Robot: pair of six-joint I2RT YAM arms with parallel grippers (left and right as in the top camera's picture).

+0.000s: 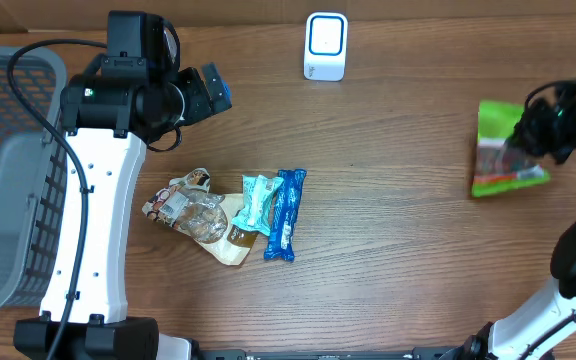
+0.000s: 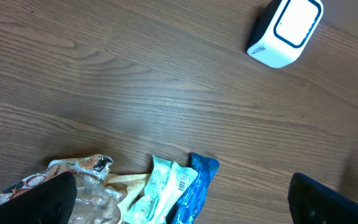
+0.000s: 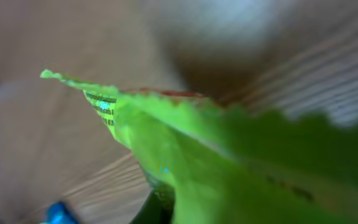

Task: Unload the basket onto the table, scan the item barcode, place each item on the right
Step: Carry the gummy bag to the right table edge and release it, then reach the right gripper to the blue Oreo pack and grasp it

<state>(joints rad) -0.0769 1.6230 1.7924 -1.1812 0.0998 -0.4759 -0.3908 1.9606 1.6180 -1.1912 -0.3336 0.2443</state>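
The left gripper (image 1: 211, 90) hovers with its jaws spread wide above a pile of snack packets (image 1: 230, 213). A white scanner (image 1: 325, 46) stands mid-table at the far edge. Well to its right, the right gripper (image 1: 536, 130) is clamped on a green packet (image 1: 496, 160).

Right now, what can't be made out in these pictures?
Bag: right wrist view, too close, blurred; its print is unreadable.
Right hand: overhead, fingers lost in its dark body.
Snacks: left wrist view, cut off by the bottom edge.
Basket: overhead, cut by the left edge.
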